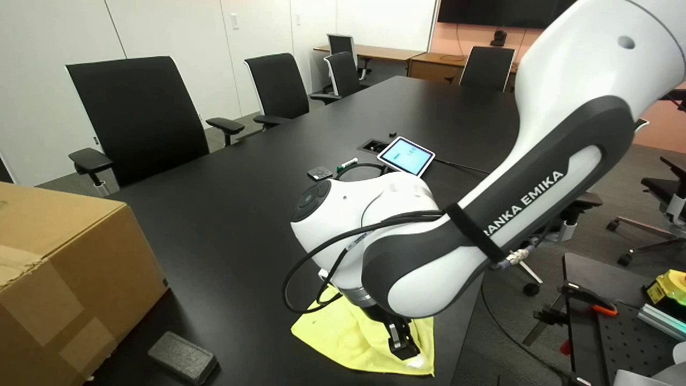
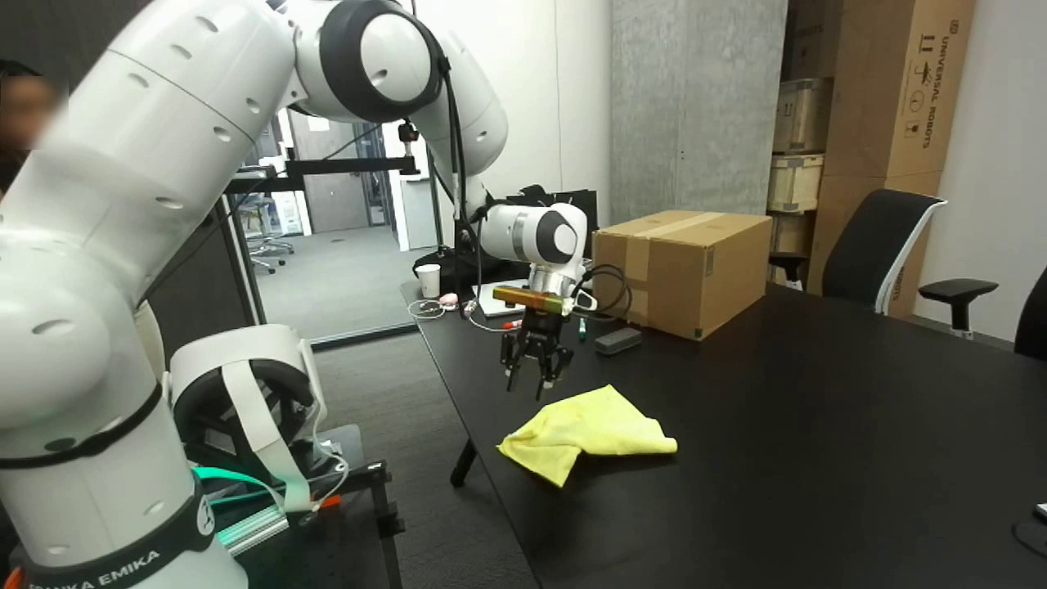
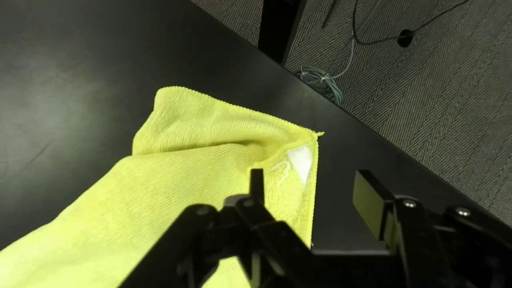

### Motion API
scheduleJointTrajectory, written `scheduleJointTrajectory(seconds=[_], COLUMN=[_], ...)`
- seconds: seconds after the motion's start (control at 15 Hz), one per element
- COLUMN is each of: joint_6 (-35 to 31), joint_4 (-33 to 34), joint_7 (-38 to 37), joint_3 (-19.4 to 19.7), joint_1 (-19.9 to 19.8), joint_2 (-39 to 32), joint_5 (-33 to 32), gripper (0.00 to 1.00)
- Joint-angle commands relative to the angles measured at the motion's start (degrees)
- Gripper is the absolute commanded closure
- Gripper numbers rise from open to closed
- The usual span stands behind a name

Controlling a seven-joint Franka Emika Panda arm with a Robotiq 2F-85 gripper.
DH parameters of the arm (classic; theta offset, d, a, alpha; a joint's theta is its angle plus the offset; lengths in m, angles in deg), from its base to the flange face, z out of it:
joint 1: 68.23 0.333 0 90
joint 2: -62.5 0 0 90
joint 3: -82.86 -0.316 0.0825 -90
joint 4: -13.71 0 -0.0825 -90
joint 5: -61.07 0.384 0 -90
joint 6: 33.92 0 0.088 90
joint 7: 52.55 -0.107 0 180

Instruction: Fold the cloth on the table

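The yellow cloth [image 1: 343, 335] lies crumpled near the long edge of the black table [image 1: 236, 262]. In an exterior view the cloth [image 2: 601, 425] has uneven folds and a corner pointing toward the camera. A turned-over corner of the cloth [image 3: 188, 180] shows a white label [image 3: 301, 160] in the wrist view. My gripper [image 3: 313, 188] is open, its fingers wide apart with nothing gripped between them. One finger overlaps the cloth in that view, while the other appears over bare tabletop. An exterior view shows the gripper [image 2: 527, 389] pointing down, its fingertips seemingly above the cloth.
A cardboard box [image 2: 695, 270] and a dark grey block [image 2: 618, 340] stand on the table beyond the cloth. Farther along lie a tablet [image 1: 406, 156] and a green marker [image 1: 347, 164]. A black chair [image 1: 139, 118] borders the table. The table edge runs close beside the cloth.
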Motion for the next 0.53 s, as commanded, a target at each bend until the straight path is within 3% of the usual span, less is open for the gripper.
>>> scheduleJointTrajectory(seconds=[0.0,0.13,0.47], joint_6=[3.19,3.04,0.34], joint_4=[2.83,3.57,7.69], joint_7=[0.63,-0.19,-6.24], joint_3=[0.19,0.38,1.72], joint_1=[0.59,0.68,1.46], joint_2=[-0.90,-1.34,-4.61], joint_5=[-0.98,-0.92,-0.37], gripper=[0.06,0.00,0.00])
